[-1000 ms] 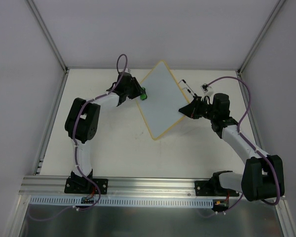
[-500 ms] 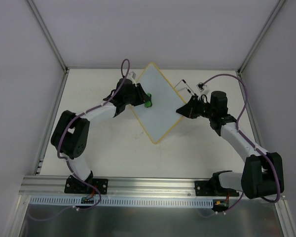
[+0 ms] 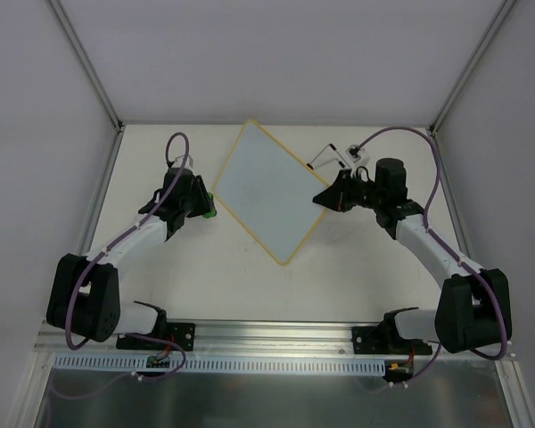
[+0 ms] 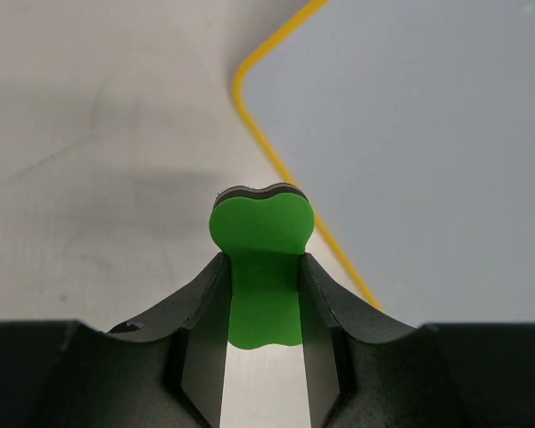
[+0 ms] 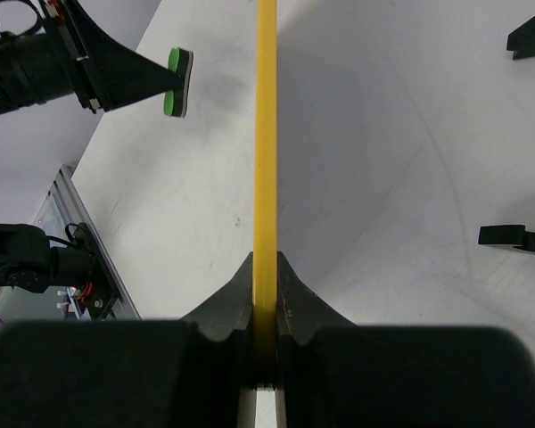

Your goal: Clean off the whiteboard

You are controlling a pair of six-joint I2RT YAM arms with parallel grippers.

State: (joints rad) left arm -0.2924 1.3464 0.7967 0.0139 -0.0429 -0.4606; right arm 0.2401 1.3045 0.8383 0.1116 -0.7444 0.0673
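1. Left pincer (image 4: 260, 267): I read both fingers as pinched on a green eraser (image 4: 260, 223). The eraser's rounded end sticks out past the fingertips.
2. Eraser position: it sits over the table (image 3: 339, 276), just beside the near-left edge of the whiteboard (image 3: 266, 192) and off the board's face. I cannot tell whether it touches the frame or the table.
3. Whiteboard position: it is at the middle of the table, toward the far side. It is turned like a diamond, with one corner pointing far and one pointing near. Its face reads plain pale grey, ringed by a thin yellow frame (image 5: 267, 134).
4. Right pincer (image 3: 325, 198): the fingers are pressed together on the yellow frame at the board's right corner. In the right wrist view the frame runs straight away from between them.
5. Arm layout: the left arm reaches in from the near left and the right arm from the near right, with the board between the two pincers.
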